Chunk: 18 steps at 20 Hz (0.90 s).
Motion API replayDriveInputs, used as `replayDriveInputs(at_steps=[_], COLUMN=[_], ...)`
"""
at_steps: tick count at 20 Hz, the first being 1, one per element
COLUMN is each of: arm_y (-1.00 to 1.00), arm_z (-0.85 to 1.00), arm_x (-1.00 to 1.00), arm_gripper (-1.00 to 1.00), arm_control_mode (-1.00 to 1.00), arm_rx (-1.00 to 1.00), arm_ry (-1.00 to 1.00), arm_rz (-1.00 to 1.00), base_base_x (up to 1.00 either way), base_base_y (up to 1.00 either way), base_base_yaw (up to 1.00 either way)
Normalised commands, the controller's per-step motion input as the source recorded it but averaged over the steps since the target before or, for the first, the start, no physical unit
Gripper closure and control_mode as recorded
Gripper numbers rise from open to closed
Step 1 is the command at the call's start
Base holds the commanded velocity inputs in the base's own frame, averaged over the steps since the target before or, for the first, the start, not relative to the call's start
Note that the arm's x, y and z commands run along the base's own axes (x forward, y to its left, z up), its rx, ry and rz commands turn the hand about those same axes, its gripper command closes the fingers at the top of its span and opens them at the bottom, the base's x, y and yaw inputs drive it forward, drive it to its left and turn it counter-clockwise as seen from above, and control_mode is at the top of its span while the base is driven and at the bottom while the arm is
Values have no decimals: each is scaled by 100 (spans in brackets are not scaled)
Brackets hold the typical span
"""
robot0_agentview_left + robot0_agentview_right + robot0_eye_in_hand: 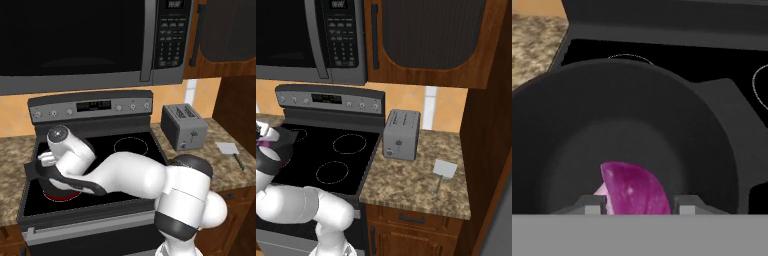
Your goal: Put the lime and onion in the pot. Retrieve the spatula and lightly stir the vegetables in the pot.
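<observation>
At the bottom of the hand view: the gripper (637,205) is seen with its two dark tips on either side of the onion (634,192).
Gripper state: the tips are pressed against both flanks of the onion, and no gap is seen, so the onion is clamped between them.
Onion: pink-purple with a paler patch at its lower left, it is held over the inside of the pot (712,130), in the lower middle of the frame. A purple sliver of it is also seen at the far left edge of the right base view (263,142).
Pot: dark grey and lidless, its round wall is spread across the centre of the hand view, with one flat handle at the right. In the left base view its rim (34,172) is found at the lower left, mostly covered by the arm. In the right base view it (283,145) is seen at the left edge.
Stove: the black cooktop (130,145) is placed under the pot, and a red glow (62,196) is seen under the pot at the front left ring.
Spatula: it is laid flat on the counter (406,180), at the right of the left base view (230,149) and the right of centre in the right base view (445,168), with its handle pointed toward the bottom of the frame. It is well apart from the pot.
Toaster: it is set on the counter between stove and spatula (184,127) (402,134).
Microwave: it is mounted at the top of the left base view (75,40).
</observation>
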Motion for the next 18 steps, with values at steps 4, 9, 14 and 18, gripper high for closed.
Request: replayDriveInputs(at_steps=[4,9,14,18], arm_y=[-21,-33,-84,-100], arm_z=[36,64,75,38], arm_x=[0,-50,-100,-78], arm_gripper=[-100,-100,-100,-100], arm_control_mode=[-100,-100,-100,-100], arm_rx=[0,9,24,34], arm_ry=[0,-3,-7,0], arm_rz=[-3,0,0,-4], base_base_x=[0,0,0,0], base_base_y=[0,0,0,0], base_base_yaw=[0,0,0,0])
